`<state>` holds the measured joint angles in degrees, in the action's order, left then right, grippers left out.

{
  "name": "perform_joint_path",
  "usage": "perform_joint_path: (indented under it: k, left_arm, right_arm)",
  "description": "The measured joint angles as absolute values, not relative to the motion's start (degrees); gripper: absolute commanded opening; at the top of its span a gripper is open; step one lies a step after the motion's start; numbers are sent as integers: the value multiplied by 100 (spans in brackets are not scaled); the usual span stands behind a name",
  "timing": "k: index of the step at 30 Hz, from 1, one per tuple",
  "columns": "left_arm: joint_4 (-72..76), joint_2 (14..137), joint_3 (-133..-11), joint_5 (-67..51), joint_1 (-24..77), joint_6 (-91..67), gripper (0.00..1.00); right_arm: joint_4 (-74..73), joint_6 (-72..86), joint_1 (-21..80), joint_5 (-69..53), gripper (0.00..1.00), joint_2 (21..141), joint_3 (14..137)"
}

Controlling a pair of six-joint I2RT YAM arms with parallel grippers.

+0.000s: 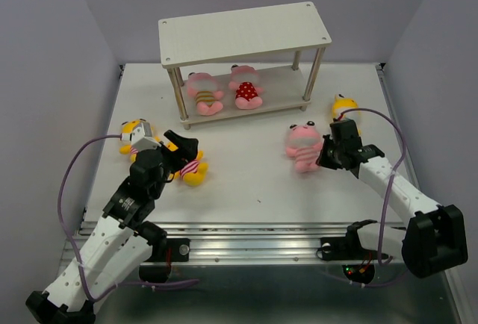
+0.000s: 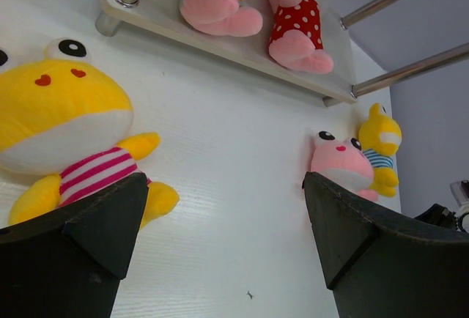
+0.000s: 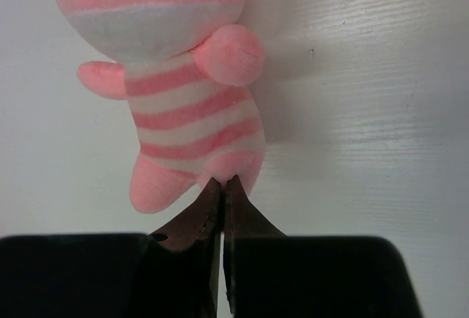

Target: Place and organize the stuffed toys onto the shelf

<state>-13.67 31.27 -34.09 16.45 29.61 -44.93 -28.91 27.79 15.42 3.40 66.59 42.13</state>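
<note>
Stuffed toys split up: yellow-striped pink toy (image 1: 205, 92) and red dotted pink toy (image 1: 246, 91) on lower board of shelf (image 1: 246, 33), four others down on desk (image 1: 254, 182). Pressed together, right gripper (image 3: 222, 183), tips touching pink-striped pink toy (image 3: 190, 113) at its foot. Spread apart, left gripper (image 2: 223, 186), one finger beside yellow pink-striped toy (image 2: 66, 113).

The top camera looks down on the whole table (image 1: 246, 189) from behind. Wrist cameras sit low, facing away; all 3 show the pink-striped toy (image 1: 302, 147).
</note>
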Motion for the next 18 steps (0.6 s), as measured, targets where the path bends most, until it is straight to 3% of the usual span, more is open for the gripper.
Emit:
perform_joint_path:
  k: [10, 18]
  left_arm:
    - [-1382, 3103, -3409, 1699, 2961, -4519, 99]
    - [-1382, 3103, -3406, 1717, 2961, -4528, 99]
  right_arm:
    - [-2899, 2023, 1542, 113, 1, 5946, 4720]
    - [-2473, 1925, 1542, -290, 1, 6097, 5341]
